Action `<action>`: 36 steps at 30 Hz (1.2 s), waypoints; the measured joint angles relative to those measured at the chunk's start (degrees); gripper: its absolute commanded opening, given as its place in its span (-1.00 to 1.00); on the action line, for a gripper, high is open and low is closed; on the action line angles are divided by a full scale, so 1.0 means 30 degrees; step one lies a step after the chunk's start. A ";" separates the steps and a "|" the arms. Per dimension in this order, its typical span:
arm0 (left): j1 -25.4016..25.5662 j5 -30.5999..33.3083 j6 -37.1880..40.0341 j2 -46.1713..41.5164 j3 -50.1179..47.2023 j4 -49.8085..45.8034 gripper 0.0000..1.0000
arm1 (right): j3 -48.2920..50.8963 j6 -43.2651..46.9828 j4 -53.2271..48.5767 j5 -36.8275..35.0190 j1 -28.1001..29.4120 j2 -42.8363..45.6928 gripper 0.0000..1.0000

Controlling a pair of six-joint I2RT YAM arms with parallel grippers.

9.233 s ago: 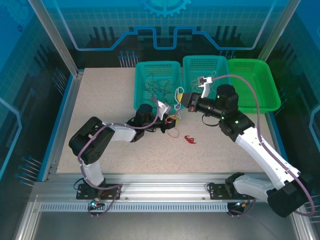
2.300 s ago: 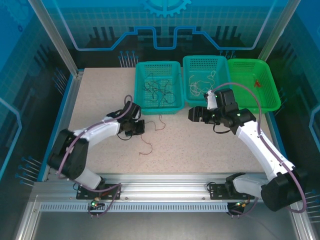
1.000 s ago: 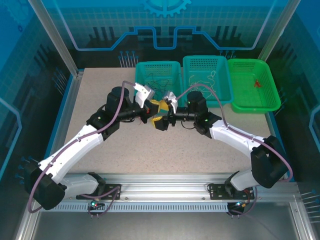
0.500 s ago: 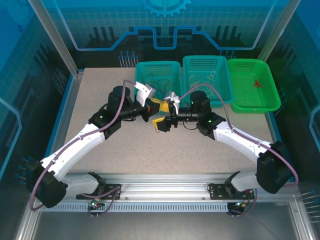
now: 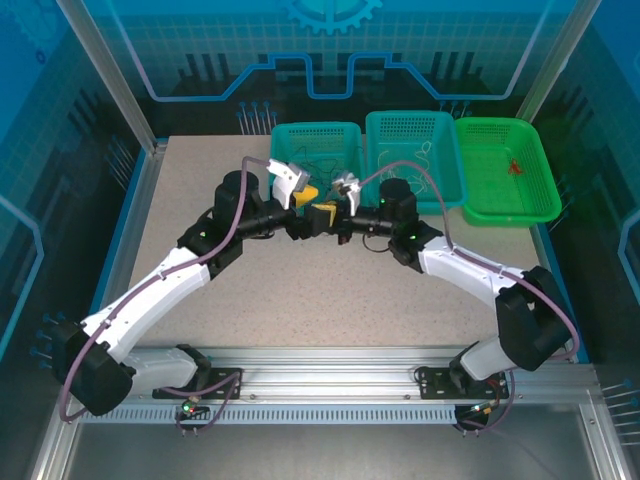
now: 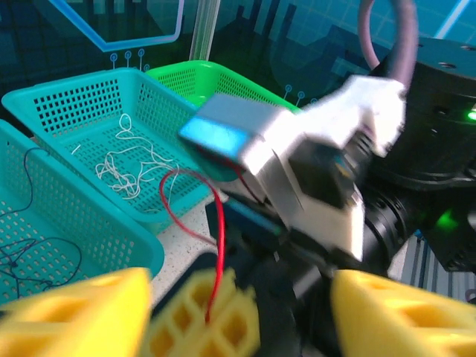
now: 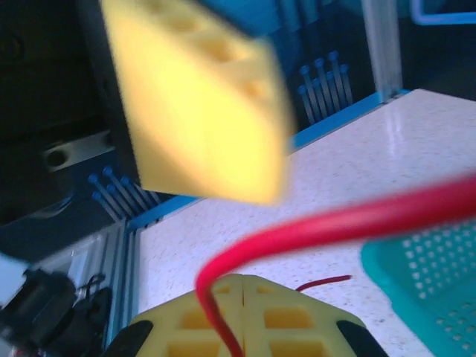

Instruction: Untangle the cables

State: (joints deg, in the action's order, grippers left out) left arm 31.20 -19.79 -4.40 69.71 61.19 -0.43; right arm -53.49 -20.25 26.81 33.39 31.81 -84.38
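Pinching the red cable (image 7: 335,223) tight above the table (image 5: 200,180) before the teal baskets (image 6: 89,223), right gripper (image 7: 243,297) meets wide-spread, empty left gripper (image 6: 238,312); risk: thin cable slipping free if tugged askew.

Robot lab test cell. Two white arms (image 5: 150,290) are bolted to an aluminium extrusion rail (image 5: 330,385) at 6 o'clock. The speckled benchtop (image 5: 200,190) is boxed in by metal corner posts (image 5: 110,72) and blue printed panels (image 5: 200,50) with circuit-and-gear graphics at 12. Three plastic mesh sorting baskets (image 5: 400,125) sit in a row from 12 to 2 o'clock. It's a caged bench rig, with each arm carrying its own wrist camera.
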 measured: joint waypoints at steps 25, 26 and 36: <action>0.0124 0.0984 -0.0423 -0.1129 -0.0583 -0.0918 0.77 | -0.9952 -0.5581 -0.4597 -1.4105 -1.4761 -0.7257 -0.67; 0.0124 0.1195 -0.0415 -0.1202 -0.0583 -0.1049 0.77 | -1.0754 -0.5428 -0.5464 -1.4280 -1.4994 -0.7839 -0.02; 0.0160 0.8123 -0.0415 -0.1596 -0.1348 -0.3854 0.77 | -1.1264 -0.3417 -0.9173 -1.2932 -1.5824 -0.9245 1.00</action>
State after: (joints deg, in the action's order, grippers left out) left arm 31.68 4.58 -5.65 64.93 57.14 -11.99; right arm -87.29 -30.50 -0.71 -5.41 -15.66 -112.12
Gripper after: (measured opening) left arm 0.886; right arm 0.996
